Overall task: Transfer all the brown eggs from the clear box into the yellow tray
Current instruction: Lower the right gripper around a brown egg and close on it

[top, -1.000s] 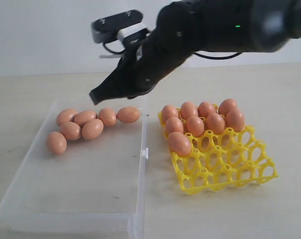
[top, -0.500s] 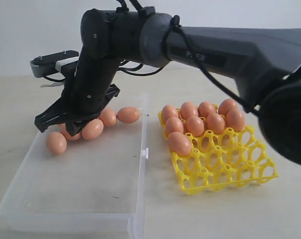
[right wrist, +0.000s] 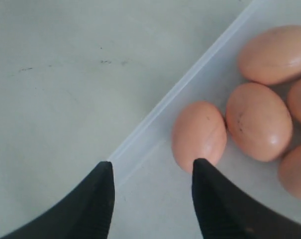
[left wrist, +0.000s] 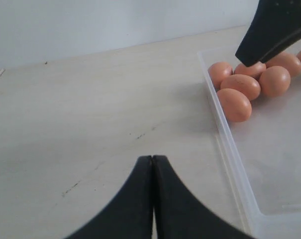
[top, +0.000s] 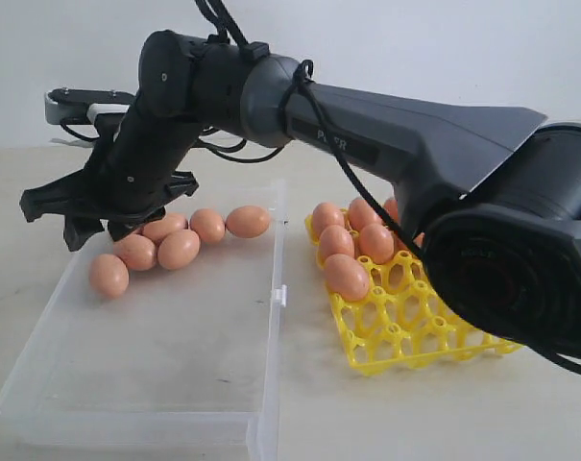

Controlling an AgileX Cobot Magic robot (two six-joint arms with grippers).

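Partway through by the look of it, with eggs on both sides.
Left end effector (left wrist: 152,160) pinched together, idle over the counter (left wrist: 90,99) outside the clear box (top: 175,355). Right end effector (right wrist: 152,167) fingers apart, empty, above the box's far-left corner. At least six brown eggs (top: 179,249) to move. Yellow tray (top: 405,336) on the right shows at least five; the arm hides the rest.

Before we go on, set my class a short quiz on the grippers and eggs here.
1. True or false: the right gripper is open near the brown eggs in the clear box.
2. The left gripper is: A shut above the table; B gripping an egg; C inside the clear box.
3. Which thing has empty cells?
Key: 1 true; 2 A; 3 the yellow tray.
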